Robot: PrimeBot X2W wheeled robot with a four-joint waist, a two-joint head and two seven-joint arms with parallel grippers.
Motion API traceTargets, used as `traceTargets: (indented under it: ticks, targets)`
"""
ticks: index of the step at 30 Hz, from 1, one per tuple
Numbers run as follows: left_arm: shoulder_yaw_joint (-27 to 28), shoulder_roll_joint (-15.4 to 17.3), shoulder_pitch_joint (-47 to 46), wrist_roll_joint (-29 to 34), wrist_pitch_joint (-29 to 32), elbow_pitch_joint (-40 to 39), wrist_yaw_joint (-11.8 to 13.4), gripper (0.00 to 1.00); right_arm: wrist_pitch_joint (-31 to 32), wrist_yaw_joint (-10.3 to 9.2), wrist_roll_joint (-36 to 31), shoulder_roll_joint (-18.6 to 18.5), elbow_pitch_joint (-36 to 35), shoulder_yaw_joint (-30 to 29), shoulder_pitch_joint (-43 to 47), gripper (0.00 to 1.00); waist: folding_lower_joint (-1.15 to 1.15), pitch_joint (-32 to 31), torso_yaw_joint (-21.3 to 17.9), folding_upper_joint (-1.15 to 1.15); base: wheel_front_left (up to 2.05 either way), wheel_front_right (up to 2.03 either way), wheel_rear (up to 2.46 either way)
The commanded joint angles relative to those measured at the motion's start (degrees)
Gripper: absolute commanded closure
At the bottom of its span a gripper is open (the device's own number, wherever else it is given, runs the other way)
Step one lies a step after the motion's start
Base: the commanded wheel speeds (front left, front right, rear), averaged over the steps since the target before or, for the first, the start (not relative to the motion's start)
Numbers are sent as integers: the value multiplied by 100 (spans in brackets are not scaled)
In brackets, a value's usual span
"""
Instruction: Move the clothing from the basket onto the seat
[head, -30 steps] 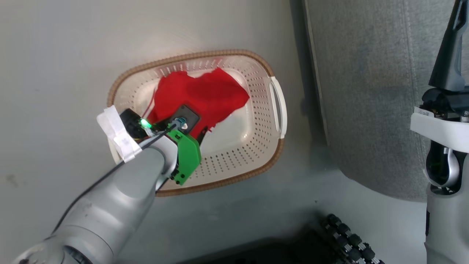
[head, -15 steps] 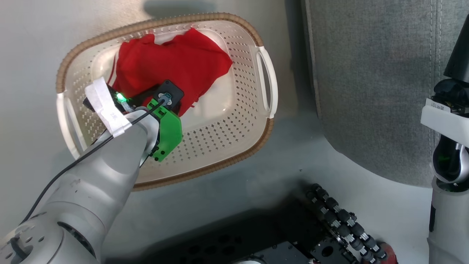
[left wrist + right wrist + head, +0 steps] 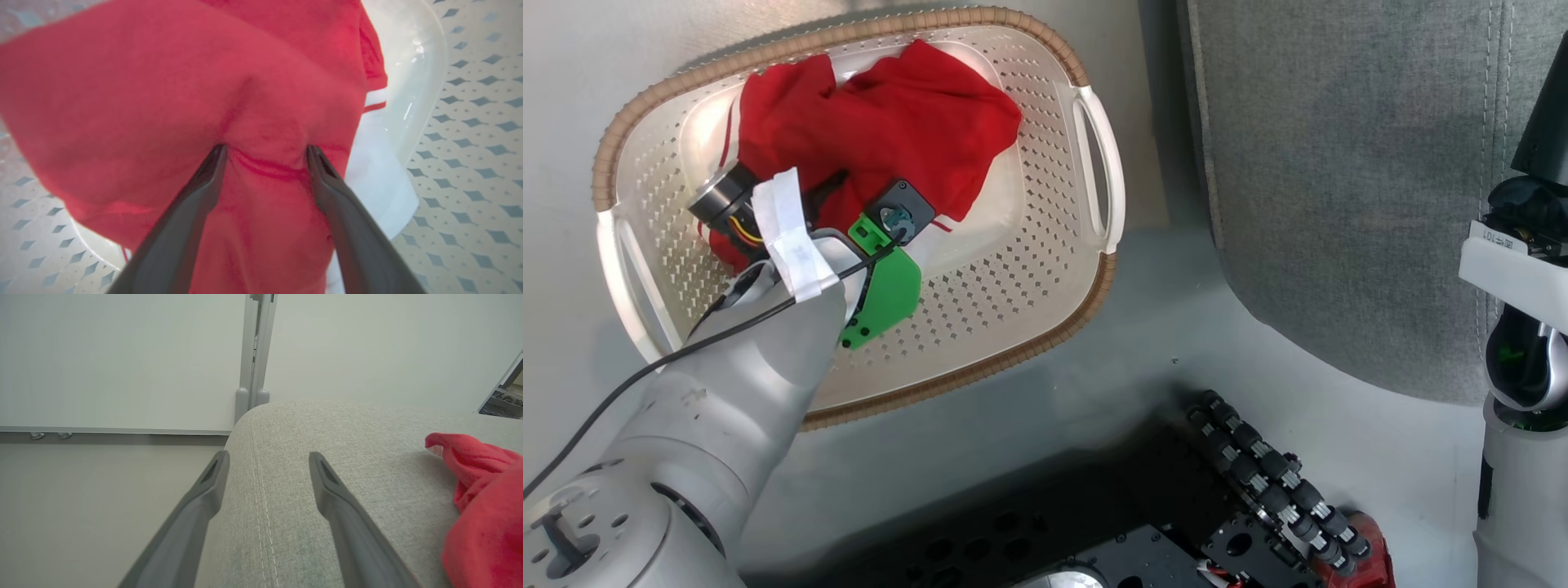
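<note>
The cream basket (image 3: 1045,269) lies on the floor at the head view's upper left, with a crumpled red garment (image 3: 907,122) in it. My left wrist (image 3: 886,233) reaches down into the basket and hides the fingers there. In the left wrist view my left gripper (image 3: 265,151) is open, its tips pressed into the red garment (image 3: 163,94) with a raised fold between them. A white panel with a red stripe (image 3: 375,99) shows at that garment's right edge. My right gripper (image 3: 267,457) is open and empty above the grey seat (image 3: 347,457), where another red garment (image 3: 482,498) lies.
The seat (image 3: 1339,163) stands right of the basket across a narrow strip of floor. My right arm (image 3: 1515,269) stands along the right edge. My dark base with its rollers (image 3: 1258,482) lies at the bottom. A pale wall with a grey post (image 3: 255,347) rises behind the seat.
The head camera has moved, so the basket sits higher, further left and larger. My left wrist has turned and pushed deeper into the red garment, which is more bunched.
</note>
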Motion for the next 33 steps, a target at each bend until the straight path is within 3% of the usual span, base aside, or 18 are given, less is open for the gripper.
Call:
traceTargets:
  ticks: [1, 3, 4, 5, 6, 11, 19, 27, 33]
  targets:
    - [-16, 78, -134, 32, -57, 30, 73, 18, -18, -10, 25, 7, -40, -2, -46, 0, 0, 27, -16, 0, 0, 0, 0]
    - [-37, 81, -161, 64, -157, 32, 132, 51, -18, -10, 7, 6, -59, 9, -24, 0, 0, 65, -30, 0, 0, 0, 0]
    - [-44, 82, -169, 76, -199, 35, 156, 59, -18, -10, -10, 6, -67, 13, -14, 0, 0, 88, -32, 0, 0, 0, 0]
    - [-52, 83, -178, 86, -219, 38, 166, 75, -18, -10, -13, 6, -70, 7, -8, 0, 0, 98, -32, 0, 0, 0, 0]
    - [-54, 75, -189, 84, -260, 39, 169, 100, -18, -10, 51, 6, -50, -35, 7, 0, 0, 109, -26, 0, 0, 0, 0]
    - [-20, 11, -211, -35, -292, 43, 63, 100, -18, -10, 108, 7, -15, -116, 1, 0, 0, 127, 13, 0, 0, 0, 0]
    - [82, -188, -67, -195, -909, -13, 152, 100, -18, -10, 1, 5, 60, -148, -29, 0, 0, -318, 251, 0, 0, 0, 0]
    - [400, -316, 383, -545, -1244, -437, 176, 100, -17, -10, -269, 2, 306, 99, 157, 0, 0, -1264, 531, 0, 0, 0, 0]
    - [814, -147, 1055, -634, -1252, -1490, 293, 100, -17, -10, -526, 0, 551, 303, 461, 0, 0, -2258, 733, 0, 0, 0, 0]
